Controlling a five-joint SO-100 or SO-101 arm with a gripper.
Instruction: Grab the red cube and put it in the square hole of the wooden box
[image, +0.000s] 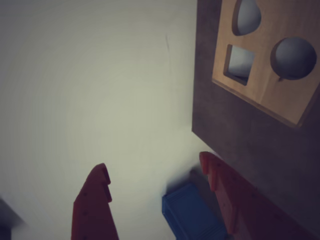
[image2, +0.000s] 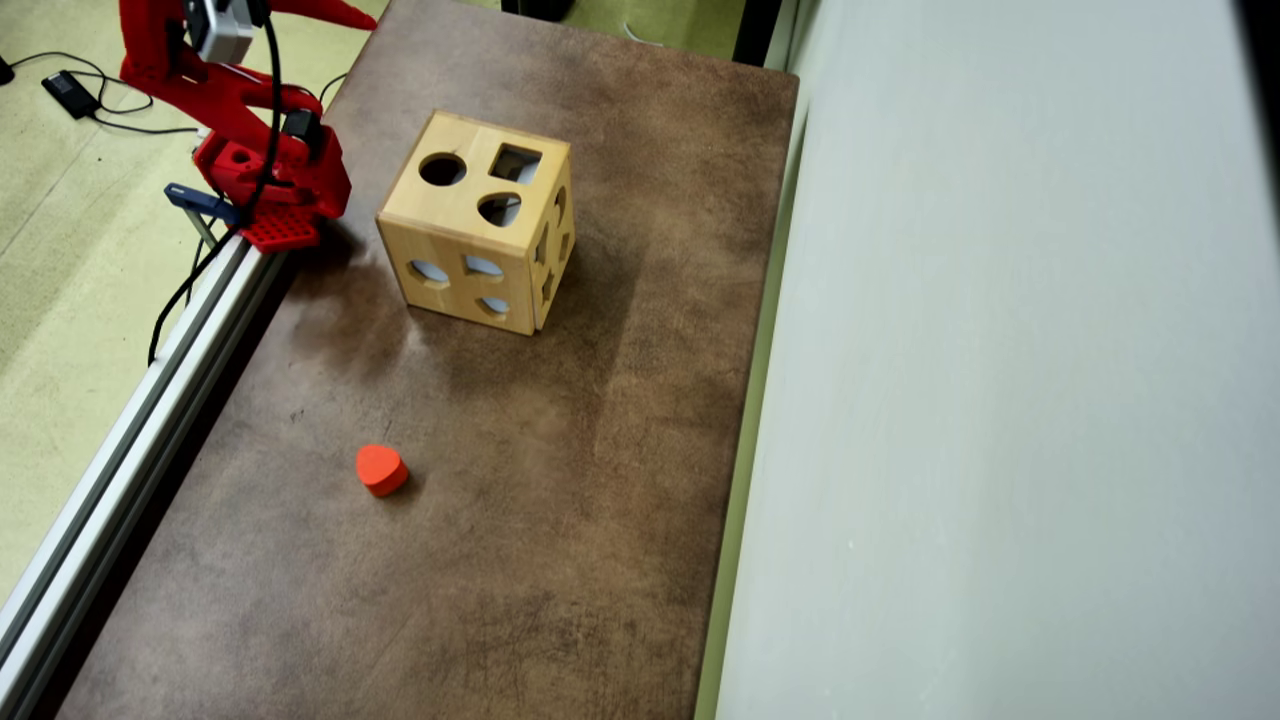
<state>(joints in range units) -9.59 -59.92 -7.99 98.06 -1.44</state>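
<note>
Seeing, in the wrist view, the gripper (image: 154, 162) at the bottom of the frame with its red fingers standing apart, clasping nothing, hanging over a pale surface (image: 75, 75) beside the table (image: 250, 140) edge. Spotting the wooden box (image: 265, 55) upper right, with the square hole (image: 239, 63) facing the camera. Finding no red cube here, so risking a blind reach.

Turning to the overhead view: again finding no red cube, only an orange-red rounded block (image2: 381, 469) lying lower left of centre, well apart from the wooden box. Risking grabbing that block by mistake and jamming it at the square hole.

Reading no writing or brand in either view.
</note>
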